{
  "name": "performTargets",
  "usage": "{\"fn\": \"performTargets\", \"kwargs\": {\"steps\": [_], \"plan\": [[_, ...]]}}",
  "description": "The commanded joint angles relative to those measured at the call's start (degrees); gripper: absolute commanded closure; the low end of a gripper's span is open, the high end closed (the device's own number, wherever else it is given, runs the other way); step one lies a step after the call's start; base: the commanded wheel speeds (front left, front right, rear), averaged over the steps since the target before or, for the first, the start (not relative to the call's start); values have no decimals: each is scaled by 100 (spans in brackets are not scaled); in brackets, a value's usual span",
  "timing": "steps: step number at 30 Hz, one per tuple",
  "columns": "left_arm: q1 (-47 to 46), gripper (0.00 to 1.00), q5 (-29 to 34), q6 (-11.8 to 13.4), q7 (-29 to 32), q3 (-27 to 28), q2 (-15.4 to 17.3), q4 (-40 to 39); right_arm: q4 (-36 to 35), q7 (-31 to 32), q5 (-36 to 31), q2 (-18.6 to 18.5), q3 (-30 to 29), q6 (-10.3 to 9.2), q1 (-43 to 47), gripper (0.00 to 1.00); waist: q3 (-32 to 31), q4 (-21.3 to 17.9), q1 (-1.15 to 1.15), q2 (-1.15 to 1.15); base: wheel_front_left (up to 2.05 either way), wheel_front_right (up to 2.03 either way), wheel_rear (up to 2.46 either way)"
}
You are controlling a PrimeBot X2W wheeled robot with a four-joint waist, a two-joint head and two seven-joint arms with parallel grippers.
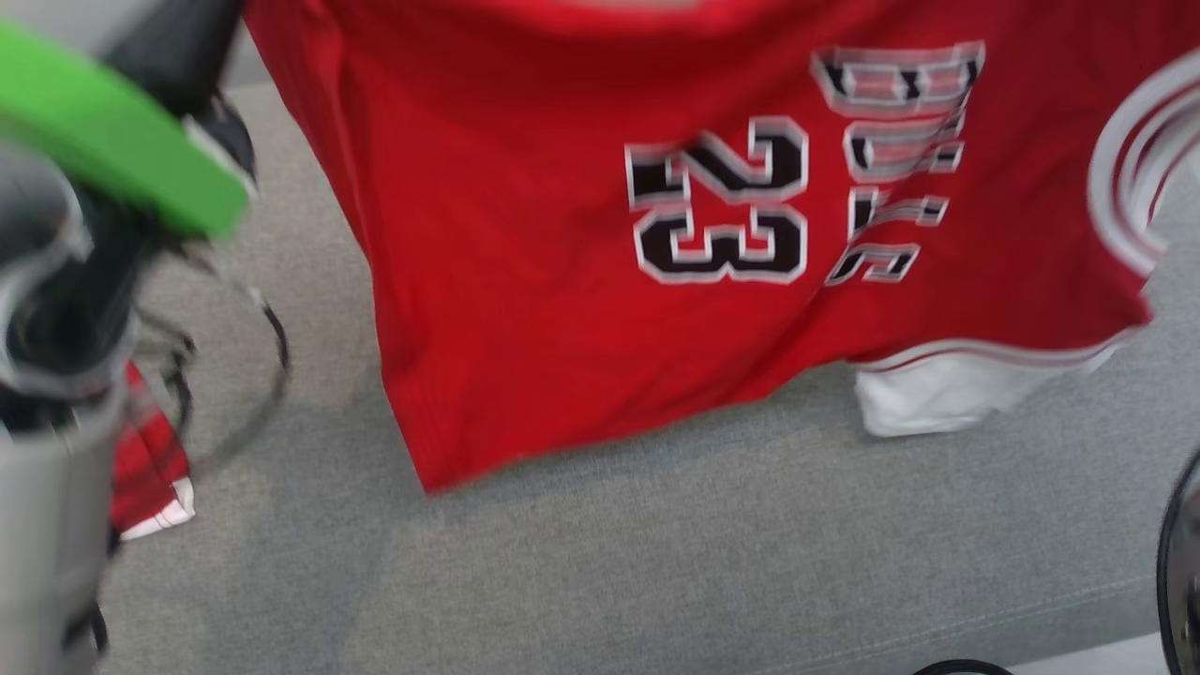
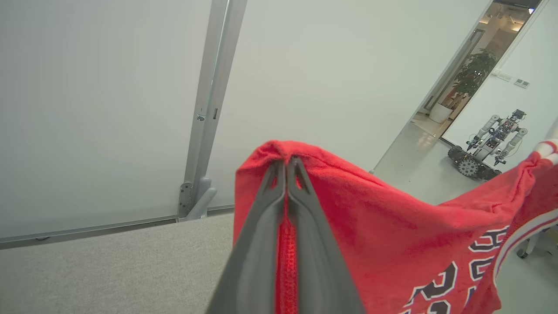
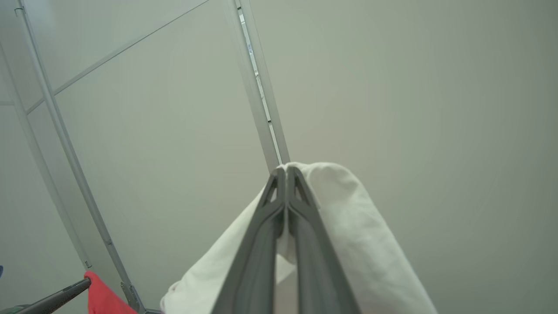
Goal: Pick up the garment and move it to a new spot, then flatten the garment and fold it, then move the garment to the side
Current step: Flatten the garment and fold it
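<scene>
Both sets of jaws are clamped tight: the left gripper pinches a red corner and the right gripper a white bit of the jersey, which hangs spread over the grey surface. I'd hold the arms wide and lower evenly so it lands flat. There's loads of bare grey underneath, but the front edge looks close.

Head camera looks down, close over jersey, wrist cameras face the wall, all sharing jersey
</scene>
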Motion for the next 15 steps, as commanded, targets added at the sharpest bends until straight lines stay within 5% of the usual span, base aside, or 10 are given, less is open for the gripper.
{"fn": "performTargets", "kwargs": {"steps": [1,7,15], "plan": [[-657,100,244,-83,32,-98,78,373,364,14,-297,124,11,2,-591,100,850,-51,0,0,0,0,0],[-2818,100,922,-491,-760,-319,-219,2439,2178,-867,-1635,592,236,2,-2733,100,1666,-46,0,0,0,0,0],[-4382,100,1895,-1435,-3277,-614,-392,4765,4245,-2674,-2348,925,463,2,-4206,100,1868,-96,0,0,0,0,0]]}}
